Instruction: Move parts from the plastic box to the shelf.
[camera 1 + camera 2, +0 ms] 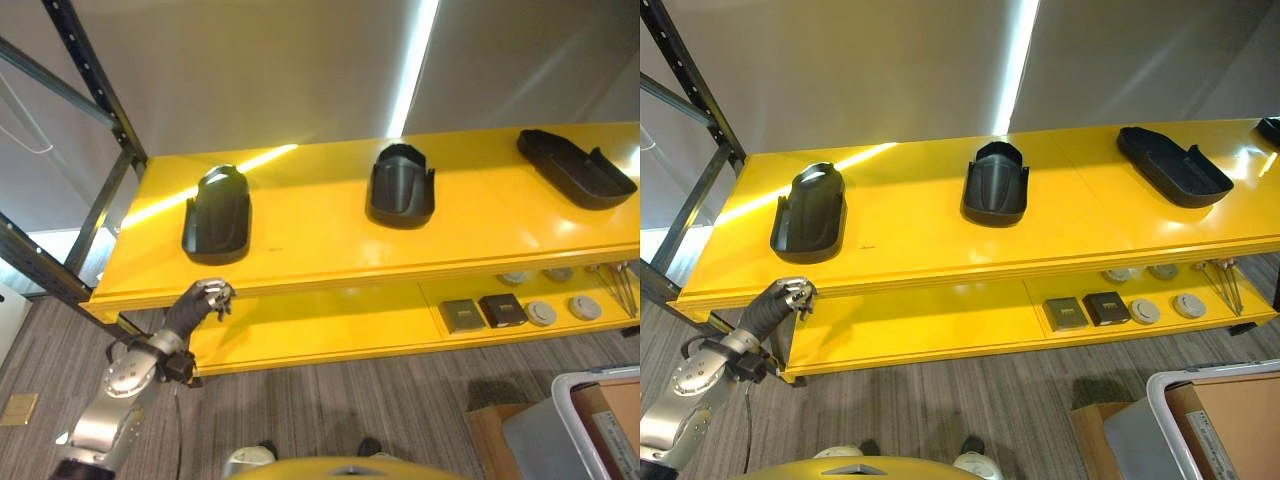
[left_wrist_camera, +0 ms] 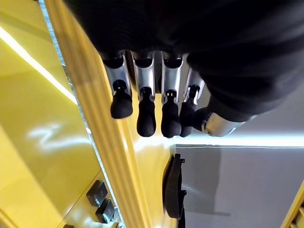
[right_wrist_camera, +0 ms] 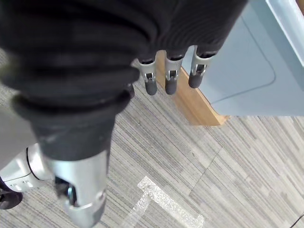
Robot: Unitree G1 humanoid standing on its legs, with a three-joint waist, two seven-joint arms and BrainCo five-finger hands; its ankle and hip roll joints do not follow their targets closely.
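Yellow boards make up the shelf, its top level carried by a dark metal upright at the far left. Just below the front edge at that end, the left hand hangs in the air with its fingers loosely curled and nothing in them; its wrist view shows the dark tips clear of the shelf edge. Three black parts stand in a row on the top board, well apart: the first part near the left end above that hand, the second part about the middle, and the long third part toward the right. The right eye view also catches the tip of one more dark piece at the far right edge of the top board. On the lower level, toward the right, lie two dark square blocks side by side, several round discs and some thin metal rods. Farther right, on the grey carpet, a cardboard carton sits beside the plastic box in the lower right corner. The right hand shows in its own wrist view, fingers relaxed and empty, above the carpet by the pale box wall.
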